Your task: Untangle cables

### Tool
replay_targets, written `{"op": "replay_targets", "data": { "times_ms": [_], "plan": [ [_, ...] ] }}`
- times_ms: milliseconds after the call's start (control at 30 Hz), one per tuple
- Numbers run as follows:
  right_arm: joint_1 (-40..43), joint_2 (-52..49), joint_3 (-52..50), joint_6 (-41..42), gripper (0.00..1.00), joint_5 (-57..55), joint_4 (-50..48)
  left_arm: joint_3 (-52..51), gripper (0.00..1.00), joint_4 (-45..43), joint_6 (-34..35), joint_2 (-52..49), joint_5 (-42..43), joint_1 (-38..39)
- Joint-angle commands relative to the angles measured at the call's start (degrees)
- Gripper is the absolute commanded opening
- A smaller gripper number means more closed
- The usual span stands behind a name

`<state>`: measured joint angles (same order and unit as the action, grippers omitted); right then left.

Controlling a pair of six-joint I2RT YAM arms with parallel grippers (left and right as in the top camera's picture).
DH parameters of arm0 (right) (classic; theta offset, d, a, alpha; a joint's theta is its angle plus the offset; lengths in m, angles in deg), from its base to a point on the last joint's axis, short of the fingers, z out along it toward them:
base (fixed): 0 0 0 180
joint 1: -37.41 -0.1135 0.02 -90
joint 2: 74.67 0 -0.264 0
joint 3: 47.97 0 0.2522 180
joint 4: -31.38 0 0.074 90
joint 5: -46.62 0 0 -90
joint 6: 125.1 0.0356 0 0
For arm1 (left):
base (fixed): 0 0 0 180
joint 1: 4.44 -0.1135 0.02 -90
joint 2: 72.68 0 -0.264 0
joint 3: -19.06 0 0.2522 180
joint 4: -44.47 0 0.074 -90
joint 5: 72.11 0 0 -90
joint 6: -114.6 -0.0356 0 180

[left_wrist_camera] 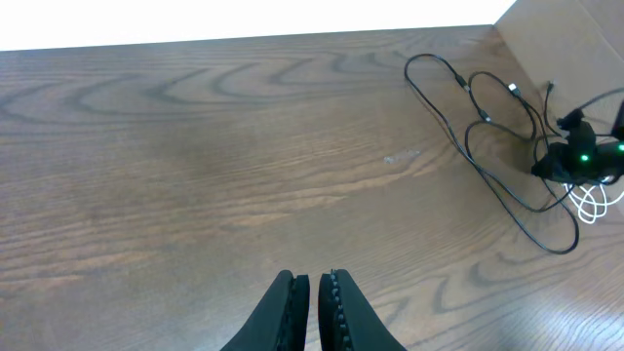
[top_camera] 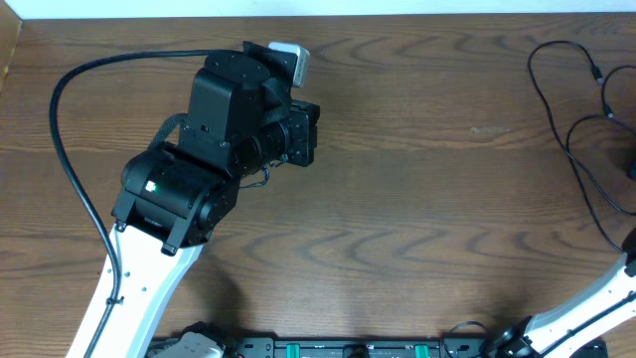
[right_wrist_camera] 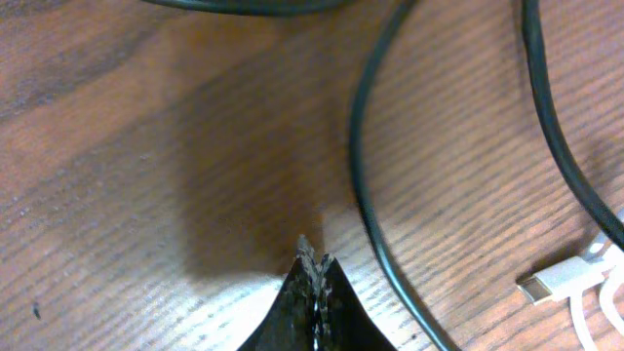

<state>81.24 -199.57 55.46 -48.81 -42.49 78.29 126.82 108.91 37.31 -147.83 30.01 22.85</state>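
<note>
Closest: my right fingers (right_wrist_camera: 311, 261), tips pressed together, nothing between them, low over counter (right_wrist_camera: 195, 146). Black cable (right_wrist_camera: 363, 175) curves just beside tips, not touching; white plug (right_wrist_camera: 551, 284) lies further right. My left fingers (left_wrist_camera: 328, 297) closed also (empty), well apart from cables (left_wrist_camera: 507, 166), which spread in loops at counter's right end.

Your left gripper (left_wrist_camera: 314, 291) hovers, fingers pressed together; your right gripper (right_wrist_camera: 312, 258) hangs low, tips touching.
</note>
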Motion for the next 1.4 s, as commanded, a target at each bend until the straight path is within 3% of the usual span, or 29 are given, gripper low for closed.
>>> {"op": "replay_targets", "data": {
  "times_ms": [0, 33, 67, 133, 267, 367, 533, 633, 700, 933, 967, 1000, 1033, 1067, 1167, 1267, 1367],
  "plan": [
    [-0.74, 0.79, 0.35, 0.55, 0.53, 19.76, 0.76, 0.44, 0.11, -0.28, 0.46, 0.42, 0.28, 0.17],
    [-2.23, 1.14, 0.35, 0.55, 0.8, 21.81, 1.53, 0.44, 0.11, -0.28, 0.46, 0.26, 0.31, 0.17],
    [-3.58, 1.16, 0.35, 0.35, 0.9, 21.81, 2.08, 0.44, 0.12, -0.28, 0.48, 0.2, 0.31, 0.17],
    [-6.08, 1.16, 0.35, -0.2, 0.99, 22.21, 2.45, 0.42, 0.14, -0.42, 0.5, 0.15, 0.35, 0.17],
    [-13.09, 1.84, 0.37, -1.79, 0.99, 19.04, 2.73, 0.44, 0.15, -0.44, 0.48, 0.15, 0.35, 0.17],
    [-18.99, 3.82, 0.52, -2.25, 0.99, 10.12, 1.92, 0.42, 0.15, -0.39, 0.46, 0.15, 0.33, 0.17],
    [-27.19, 8.11, 1.14, -2.82, 0.99, 12.02, 2.51, 0.39, 0.16, -0.42, -0.28, -0.79, 0.31, 0.17],
    [-33.62, 10.86, 1.14, -0.83, 0.99, 12.96, 3.45, 0.33, 0.17, -0.2, -5.35, -4.0, -1.57, 0.17],
    [-37.0, 12.55, 1.14, -0.9, 0.99, 12.37, 3.87, 0.31, 0.23, 0.02, -6.88, -6.05, -3.78, 0.15],
    [-47.56, 18.93, 1.14, -0.98, 0.98, -0.02, 4.15, 0.31, 0.24, 0.04, -11.72, -12.81, -4.68, 0.02],
    [-48.28, 18.91, 1.14, -1.14, 0.85, -0.57, 4.24, 0.31, 0.24, -0.11, -12.0, -12.68, -4.68, 0.02],
    [-48.68, 18.62, 1.07, -1.09, 0.58, -0.57, 4.31, 0.31, 0.24, -0.33, -12.17, -12.31, -4.7, 0.0],
    [-48.76, 18.14, 1.07, -0.83, 0.21, -0.59, 4.24, 0.31, 0.24, -0.46, -12.87, -11.91, -4.7, 0.0],
    [-48.74, 17.75, 1.07, -0.33, 0.15, -1.01, 4.07, 0.31, 0.24, -0.46, -13.18, -11.52, -4.76, 0.0],
    [-47.78, 15.23, 1.07, 0.2, 0.17, -1.86, 3.1, 0.31, 0.25, 0.04, -13.14, -10.73, -5.33, 0.0],
    [-45.94, 12.0, 1.07, 0.37, 0.01, -2.14, 2.6, 0.31, 0.25, 1.27, -13.11, -10.45, -5.31, 0.0],
    [-44.22, 9.84, 1.07, 0.37, 0.01, -2.56, 1.44, 0.31, 0.25, 1.51, -12.98, -10.45, -5.29, 0.02]
  ]
}}
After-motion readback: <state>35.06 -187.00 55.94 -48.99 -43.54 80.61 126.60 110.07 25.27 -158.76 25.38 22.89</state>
